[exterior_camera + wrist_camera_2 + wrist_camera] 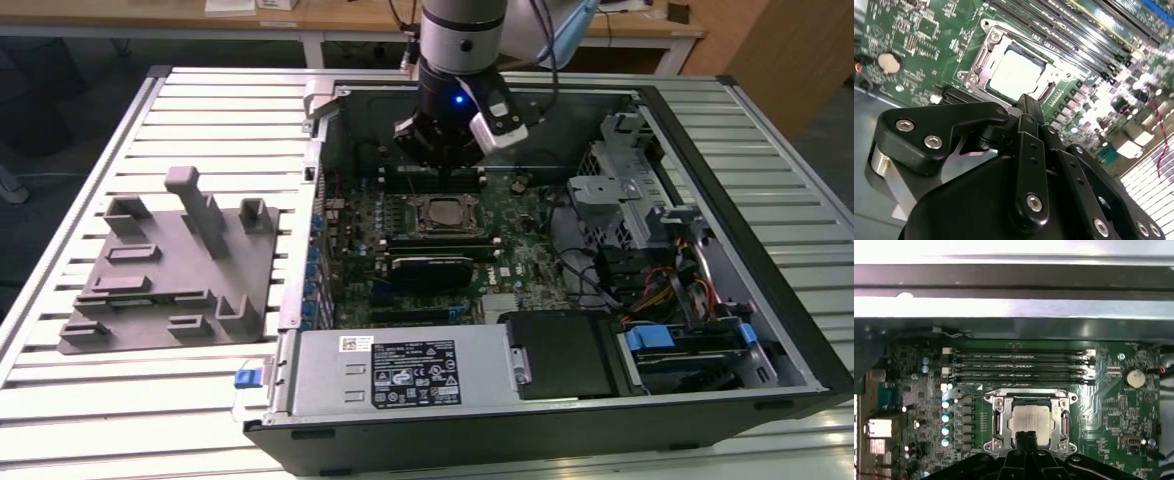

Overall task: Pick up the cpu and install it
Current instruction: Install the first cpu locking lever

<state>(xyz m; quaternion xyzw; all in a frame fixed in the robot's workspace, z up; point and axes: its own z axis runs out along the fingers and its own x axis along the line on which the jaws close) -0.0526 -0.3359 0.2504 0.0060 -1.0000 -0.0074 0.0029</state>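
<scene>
Exterior view: arm's gripper [438, 158] hangs inside the open PC case [747, 300], above the motherboard; cpu [437, 213] sits in the socket [438, 215] just below it. Grey fixture [174, 270] lies on the tabletop [80, 400] at the view's left.
Second wrist view: cpu [1013, 74] seated in socket frame, jaws pressed together, holding nothing.
First wrist view: cpu [1030, 421] in socket, RAM slots [1019, 365] beside it

One cpu [1029, 422], one socket frame [997, 426], four memory slots [1019, 366]
</scene>
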